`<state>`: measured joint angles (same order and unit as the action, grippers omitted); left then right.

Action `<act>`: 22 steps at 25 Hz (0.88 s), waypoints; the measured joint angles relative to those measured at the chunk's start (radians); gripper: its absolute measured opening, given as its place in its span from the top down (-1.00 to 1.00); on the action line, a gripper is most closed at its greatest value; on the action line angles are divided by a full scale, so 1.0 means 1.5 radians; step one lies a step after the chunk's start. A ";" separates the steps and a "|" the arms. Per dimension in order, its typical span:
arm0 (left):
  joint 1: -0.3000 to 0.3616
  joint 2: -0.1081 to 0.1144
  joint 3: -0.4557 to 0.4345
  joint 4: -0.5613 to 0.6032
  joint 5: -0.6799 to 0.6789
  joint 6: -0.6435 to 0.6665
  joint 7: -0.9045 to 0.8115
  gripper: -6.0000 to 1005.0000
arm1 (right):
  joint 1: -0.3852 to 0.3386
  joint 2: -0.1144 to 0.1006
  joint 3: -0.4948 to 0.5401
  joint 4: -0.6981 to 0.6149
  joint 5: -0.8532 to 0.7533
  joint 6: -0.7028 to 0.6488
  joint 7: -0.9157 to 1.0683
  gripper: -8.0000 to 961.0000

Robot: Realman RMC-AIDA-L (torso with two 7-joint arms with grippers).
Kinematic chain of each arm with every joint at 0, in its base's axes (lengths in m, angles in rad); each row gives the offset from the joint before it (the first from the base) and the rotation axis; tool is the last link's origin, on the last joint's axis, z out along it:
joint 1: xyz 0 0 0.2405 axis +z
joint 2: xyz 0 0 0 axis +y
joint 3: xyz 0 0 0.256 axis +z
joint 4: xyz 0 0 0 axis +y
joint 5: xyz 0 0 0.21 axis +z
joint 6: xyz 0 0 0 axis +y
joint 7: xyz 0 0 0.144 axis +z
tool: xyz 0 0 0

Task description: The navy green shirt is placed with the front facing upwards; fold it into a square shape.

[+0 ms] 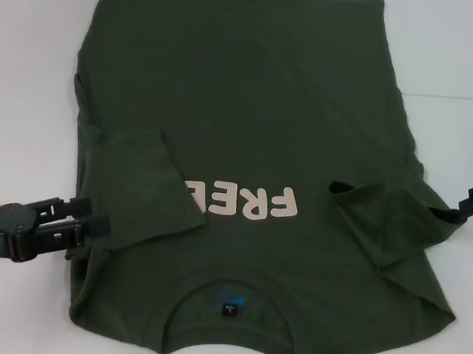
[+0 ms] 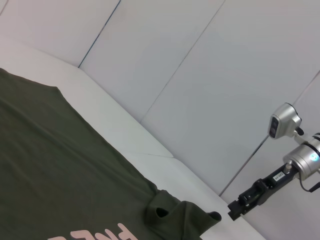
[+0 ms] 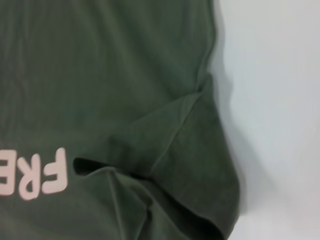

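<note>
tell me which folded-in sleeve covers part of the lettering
The left sleeve of the dark olive-green cotton shirt; it hides the last letters of the pale "FREE!" lettering. The right sleeve lies clear of it.

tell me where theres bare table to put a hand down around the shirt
Bare white table runs along the olive green shirt's left edge, ahead of the left gripper, and a wider patch lies beyond its right edge, ahead of the right gripper. The near corners by both grippers are bare too.
</note>
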<state>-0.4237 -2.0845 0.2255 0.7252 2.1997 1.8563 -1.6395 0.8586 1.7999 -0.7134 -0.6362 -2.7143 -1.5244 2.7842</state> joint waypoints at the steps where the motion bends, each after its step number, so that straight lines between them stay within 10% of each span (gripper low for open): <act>1: 0.000 0.000 0.000 -0.001 0.000 0.000 0.001 -0.59 | 0.000 0.001 0.000 0.000 -0.002 0.004 0.001 -0.63; 22: 0.002 -0.002 0.000 -0.002 -0.002 -0.002 0.003 -0.59 | -0.010 0.035 -0.033 0.007 -0.005 0.084 0.003 -0.61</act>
<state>-0.4206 -2.0874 0.2254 0.7225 2.1969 1.8529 -1.6352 0.8437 1.8523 -0.7636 -0.6257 -2.7214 -1.3980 2.7888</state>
